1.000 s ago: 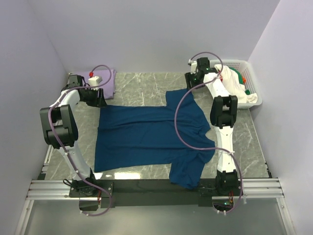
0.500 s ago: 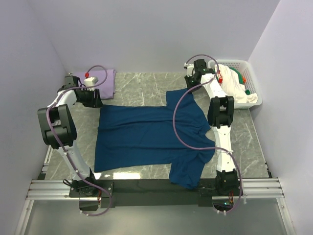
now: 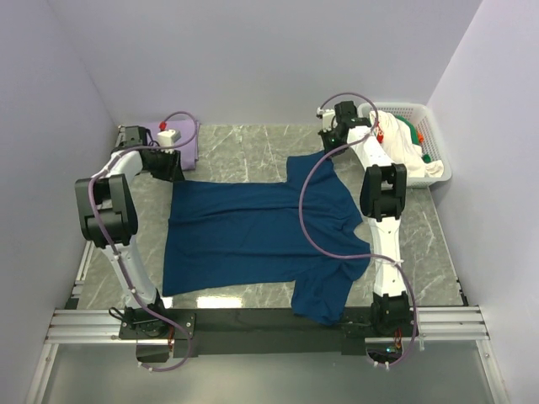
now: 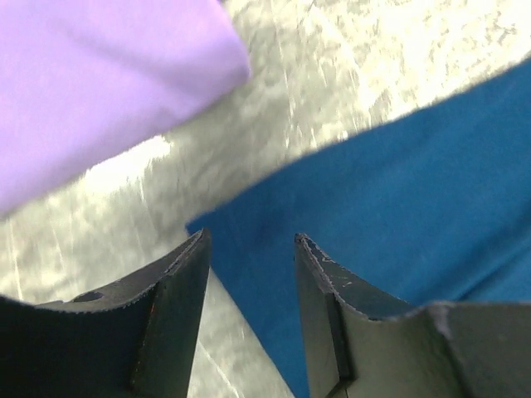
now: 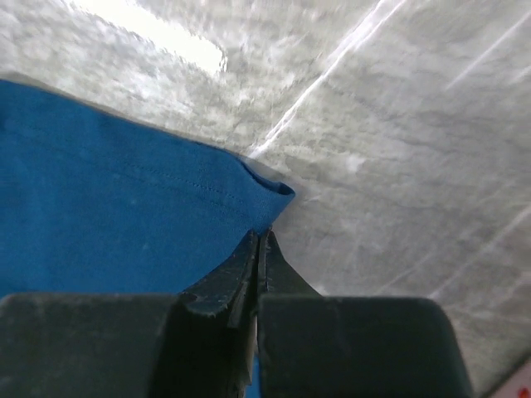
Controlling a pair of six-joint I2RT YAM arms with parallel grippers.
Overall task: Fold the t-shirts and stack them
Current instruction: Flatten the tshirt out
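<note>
Navy t-shirt [image 3: 253, 231]: spread flat and open on the marble table [image 3: 244, 143], between the two arms; not yet folded.
Long axis: runs left to right in the top view, hem toward the left arm, neck and both sleeves toward the right arm.
Near sleeve: hangs partly over the table's front edge.
Right gripper [image 5: 259, 239]: closed tight at the tip of the far sleeve; the sleeve's hemmed edge runs into the fingertips and looks pinched between them.
Left gripper [image 4: 249, 249]: jaws parted, nothing held; it hovers over the far hem corner, with the blue corner showing in the gap between the two fingers.
Deciding relation: the far long edge lies between the two grippers, one end each, each arm nearest its own end; a fold would probably carry that edge toward the robot, once the left side has a hold.
Cloth: deep blue, soft, thin, a few long creases across the body.
Lavender t-shirt [image 3: 189, 139]: folded, at the far left corner, close beyond the left gripper, apart from the blue hem.
White basket [image 3: 434, 118]: far right, holding white and green cloth.
</note>
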